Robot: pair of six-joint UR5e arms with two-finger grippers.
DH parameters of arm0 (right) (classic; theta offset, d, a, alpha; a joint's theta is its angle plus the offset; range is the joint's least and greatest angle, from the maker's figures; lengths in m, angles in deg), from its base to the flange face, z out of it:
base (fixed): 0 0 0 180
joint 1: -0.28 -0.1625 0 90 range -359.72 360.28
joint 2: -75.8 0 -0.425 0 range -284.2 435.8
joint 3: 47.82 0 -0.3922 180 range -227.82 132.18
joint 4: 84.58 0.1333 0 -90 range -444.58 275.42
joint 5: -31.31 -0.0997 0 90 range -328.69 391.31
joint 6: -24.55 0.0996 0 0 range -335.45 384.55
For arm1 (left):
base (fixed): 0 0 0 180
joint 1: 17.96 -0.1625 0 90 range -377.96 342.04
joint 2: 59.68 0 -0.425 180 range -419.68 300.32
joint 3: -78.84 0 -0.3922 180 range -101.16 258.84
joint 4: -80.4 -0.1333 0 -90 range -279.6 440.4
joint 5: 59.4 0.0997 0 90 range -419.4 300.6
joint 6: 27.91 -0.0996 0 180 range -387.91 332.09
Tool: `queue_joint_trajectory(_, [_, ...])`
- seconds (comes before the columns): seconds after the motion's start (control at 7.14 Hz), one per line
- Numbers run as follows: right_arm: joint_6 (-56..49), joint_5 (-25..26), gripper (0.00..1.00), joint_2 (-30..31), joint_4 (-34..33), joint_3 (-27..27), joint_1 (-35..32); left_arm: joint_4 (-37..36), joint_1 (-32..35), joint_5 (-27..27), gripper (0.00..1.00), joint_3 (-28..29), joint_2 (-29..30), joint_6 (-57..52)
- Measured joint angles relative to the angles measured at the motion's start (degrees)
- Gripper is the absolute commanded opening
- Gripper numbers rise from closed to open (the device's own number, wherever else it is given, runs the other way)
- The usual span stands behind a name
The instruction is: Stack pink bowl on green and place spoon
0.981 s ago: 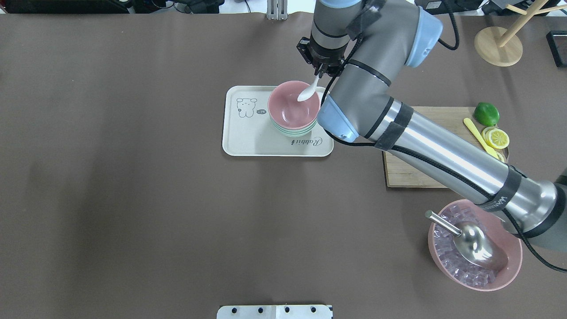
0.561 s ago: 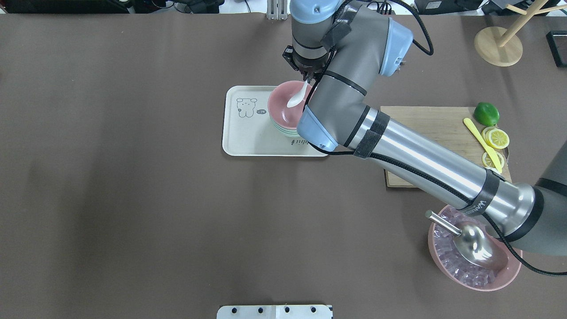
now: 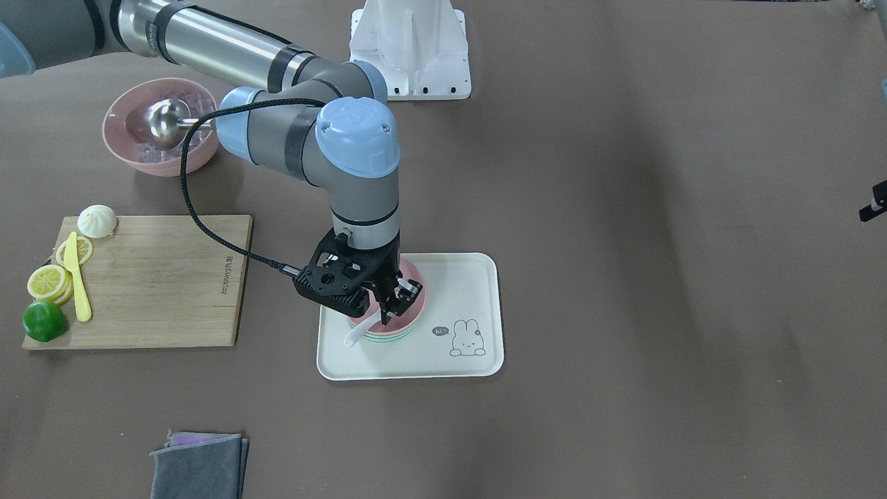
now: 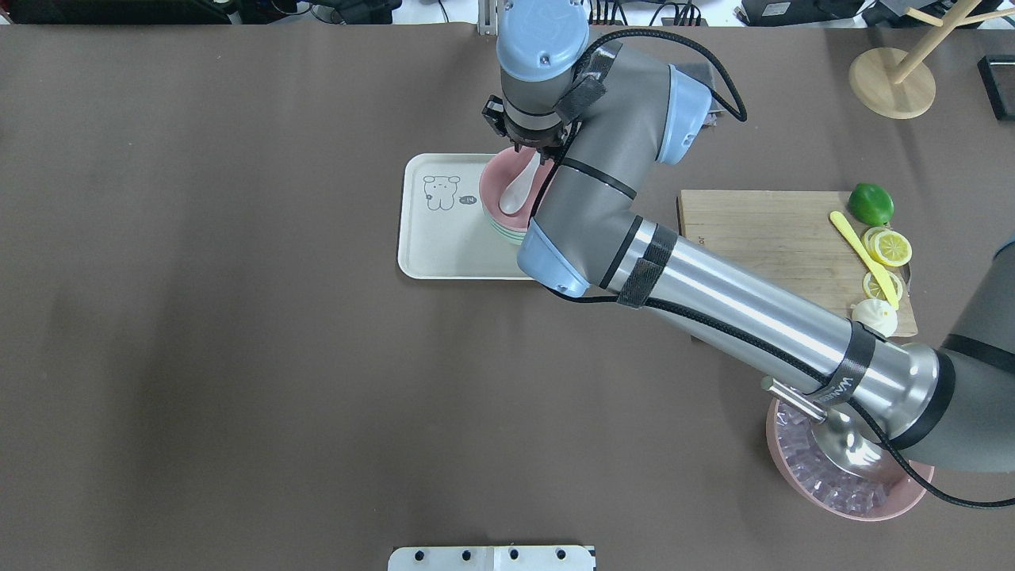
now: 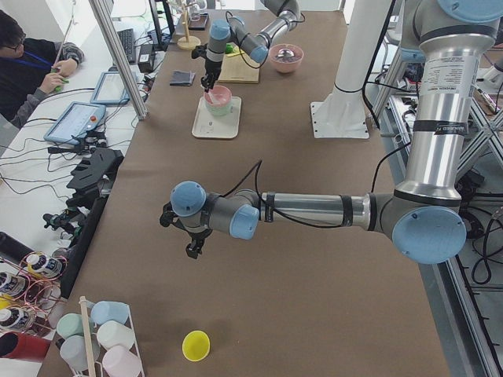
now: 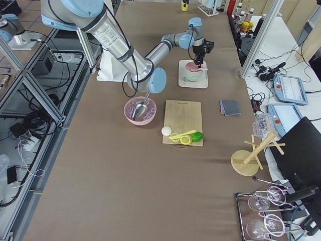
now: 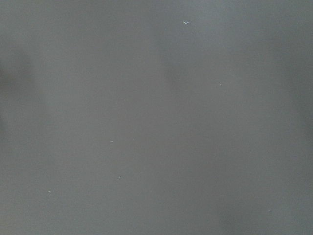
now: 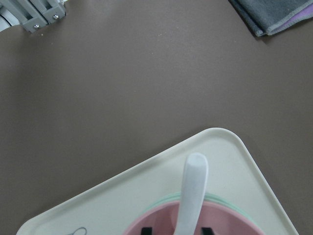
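The pink bowl sits nested in the green bowl on the cream tray. The white spoon lies in the pink bowl, its handle leaning over the far rim. My right gripper hovers right over the handle. In the right wrist view the spoon runs between the two fingertips with gaps on both sides, so the gripper is open. My left gripper hangs over bare table far from the tray; I cannot tell whether it is open.
A wooden cutting board right of the tray holds a lime, lemon slices, a yellow knife and a white bun. A pink bowl of ice with a metal scoop stands near my right base. A folded grey cloth lies beyond the board.
My right gripper moved left over the stacked bowls with the spoon and lowered. The spoon now rests in the pink bowl, and the fingers stand apart from it.
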Motion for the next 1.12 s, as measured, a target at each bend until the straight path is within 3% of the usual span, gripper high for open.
queue_joint_trajectory(0.42, [-0.7, -1.7, 1.00, 0.7, 0.0, 0.0, -2.0, -7.8, 0.2, 0.7, 0.99, -0.6, 0.7, 0.1])
queue_joint_trajectory(0.84, [-12.3, -12.9, 1.00, 6.6, -0.1, -1.6, -11.6, -16.0, 4.4, 4.4, 0.99, -7.9, -2.5, -0.4])
queue_joint_trajectory(1.12, [-24.6, -19.3, 1.00, 15.3, -0.5, -6.3, -19.9, -18.4, 7.4, 5.7, 0.99, -14.1, -7.5, -2.7])
